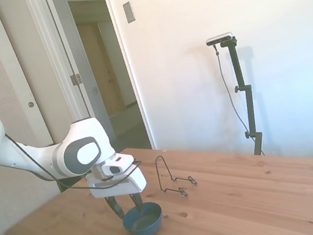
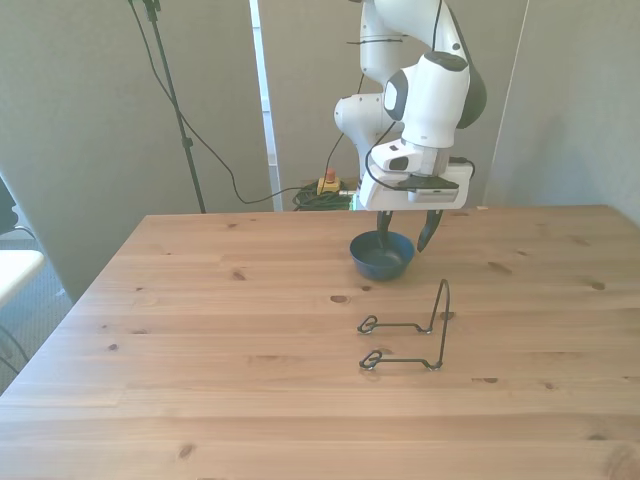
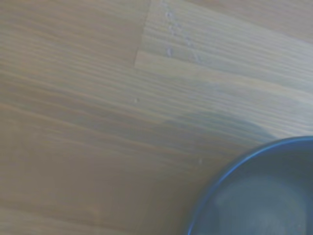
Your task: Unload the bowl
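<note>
- Our hand (image 2: 404, 232) hangs low over the bowl (image 2: 382, 256), with its two fingers pointing down.
- The fingers are spread wide. One dips at the bowl's rim and the other is out past the bowl on the front view's right, so we think nothing is pinched between them.
- The bowl is small, round and dark blue. It sits flat on the bench (image 2: 200, 340), near the far edge where our arm comes in.
- The bowl (image 1: 143, 220) looks empty inside, as far as we can see.
- In the wrist view we only see a curved bit of the bowl (image 3: 264, 196) and bare wood next to it.
- The thin black wire rack (image 2: 408, 335) stands by itself, a little way from the bowl, nearer the middle of the bench. The bowl does not touch it.
- We think the bowl is already out of the rack, because it rests on the wood and the rack (image 1: 173, 179) holds nothing. So the job looks almost done, and the wide hand fits with letting go.
- The bench is light wood planks with dark knots. It looks smooth and flat, so the bowl should stay put.
- Around us is a plain room with pale walls. An open doorway (image 1: 104, 72) shows behind the arm in the side view.
</note>
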Tool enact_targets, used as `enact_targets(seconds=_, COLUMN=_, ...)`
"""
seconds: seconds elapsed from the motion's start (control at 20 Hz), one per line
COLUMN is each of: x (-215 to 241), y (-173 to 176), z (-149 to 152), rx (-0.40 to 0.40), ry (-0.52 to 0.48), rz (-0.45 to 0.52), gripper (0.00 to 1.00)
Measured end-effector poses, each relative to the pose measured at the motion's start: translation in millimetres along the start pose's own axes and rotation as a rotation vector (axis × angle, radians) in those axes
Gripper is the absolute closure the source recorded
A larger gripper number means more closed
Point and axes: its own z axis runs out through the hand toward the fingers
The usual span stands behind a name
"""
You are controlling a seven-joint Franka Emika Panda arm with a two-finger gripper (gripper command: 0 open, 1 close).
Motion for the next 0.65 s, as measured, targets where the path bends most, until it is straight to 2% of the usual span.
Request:
enact_targets(seconds=0.3, x=1, y=10, z=-50, rx=0.105, ry=0.033, rz=0.126, gripper=0.00)
enact_targets(seconds=0.65, x=-9, y=25, z=-106, rx=0.163, ry=0.068, rz=0.183, gripper=0.00)
